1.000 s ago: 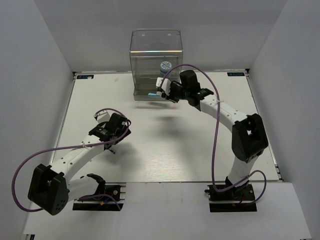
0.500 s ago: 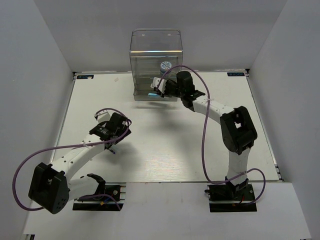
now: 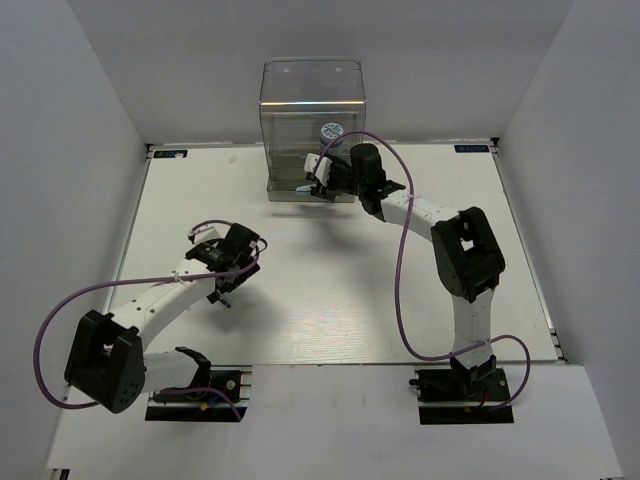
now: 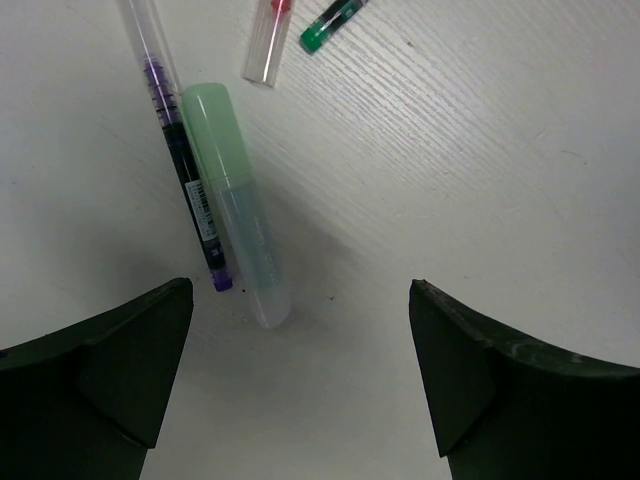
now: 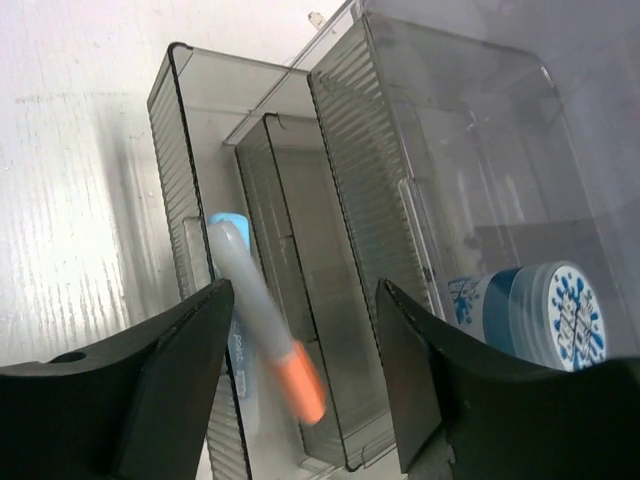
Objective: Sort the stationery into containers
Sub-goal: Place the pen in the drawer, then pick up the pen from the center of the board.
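Right gripper [image 5: 305, 300] at cabinet [image 3: 312, 100] front, jaws open, orange-capped tube [image 5: 262, 325] between them over pulled-out drawer [image 5: 175, 150]. Left gripper [image 4: 300, 287] well before cabinet, jaws wide, over marker [image 4: 235, 210].

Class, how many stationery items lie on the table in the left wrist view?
4: a purple pen beside a green-capped marker at left; a clear red-tipped tube and a green-tipped pen at the top edge, both cut off. More may lie out of frame.
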